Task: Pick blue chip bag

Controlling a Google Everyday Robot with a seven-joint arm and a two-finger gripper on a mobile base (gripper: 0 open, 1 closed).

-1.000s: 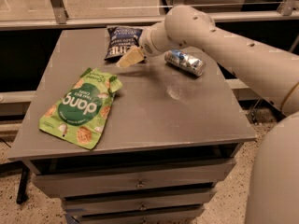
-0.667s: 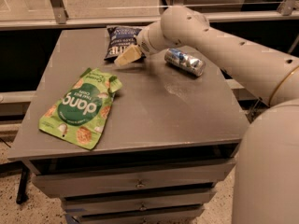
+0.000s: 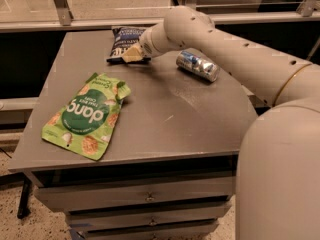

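Observation:
The blue chip bag is dark navy with white lettering and lies flat at the far edge of the grey table. My gripper is at the end of the white arm that reaches in from the right, and its pale tip sits right over the bag's near right corner. The arm covers the bag's right side.
A green "dang" pouch lies at the table's front left. A crushed silver-blue can lies on its side to the right of the bag, under the arm. The table has drawers below. A dark shelf and a rail run behind it.
The gripper has moved a little further back and left, from beside the bag's near edge onto its near right corner. The bag has shifted slightly left and back; the pouch and can have not moved.

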